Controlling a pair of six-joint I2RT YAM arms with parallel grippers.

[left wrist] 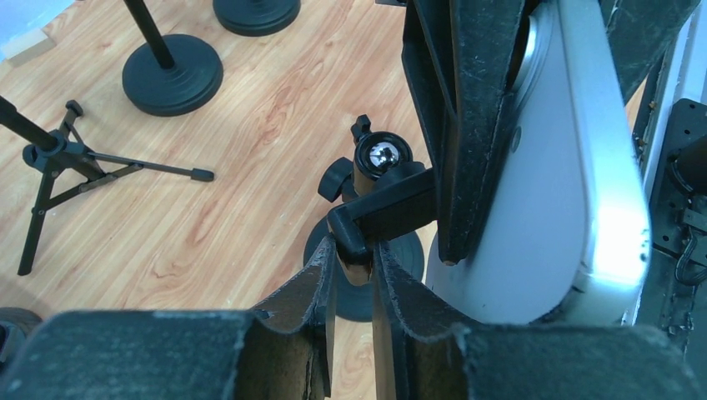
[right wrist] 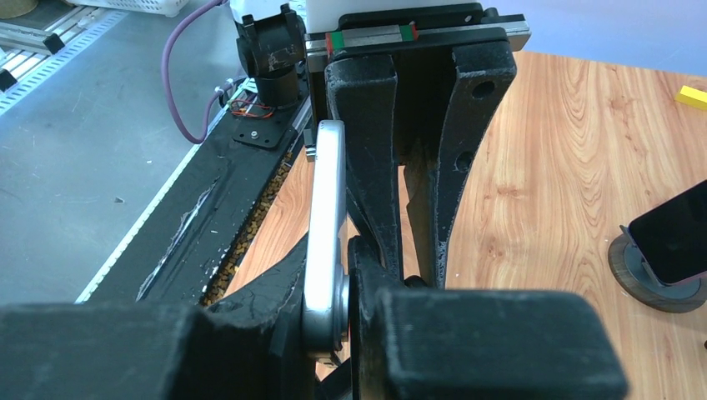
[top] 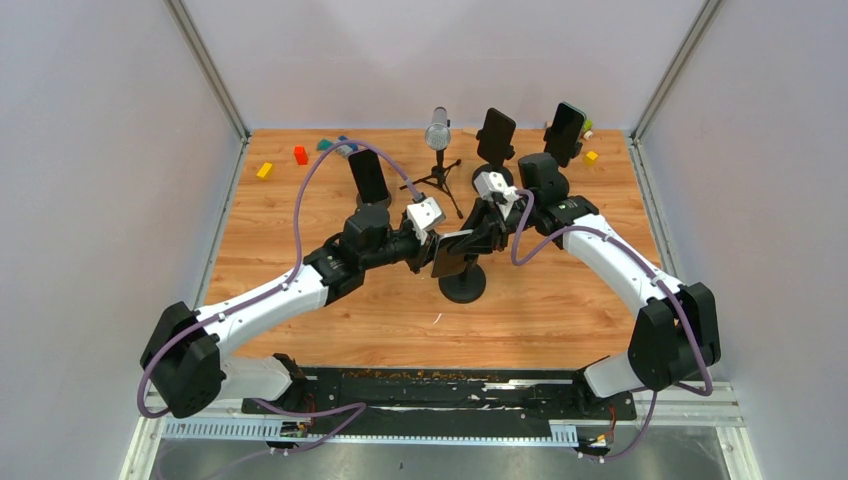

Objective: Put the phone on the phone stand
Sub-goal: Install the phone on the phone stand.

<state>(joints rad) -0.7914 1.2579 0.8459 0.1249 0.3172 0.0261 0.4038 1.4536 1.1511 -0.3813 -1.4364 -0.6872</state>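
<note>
The phone (top: 450, 258) is dark-fronted with a silver back (left wrist: 567, 192). It hangs tilted just above the round black base of the phone stand (top: 463, 288) at the table's middle. My right gripper (top: 478, 238) is shut on the phone's silver edge (right wrist: 325, 225), one finger on each face. My left gripper (top: 440, 245) is shut on the stand's black clamp arm (left wrist: 392, 204), just below its shiny ball joint (left wrist: 381, 155). In the left wrist view the phone sits right beside that arm, with the right gripper's fingers (left wrist: 467, 125) across its back.
Three other stands hold dark phones at the back (top: 369, 178) (top: 496, 135) (top: 565, 130). A microphone on a tripod (top: 438, 130) stands behind the grippers, its legs (left wrist: 67, 167) close by. Small coloured blocks (top: 265, 170) (top: 591, 157) lie along the far edge.
</note>
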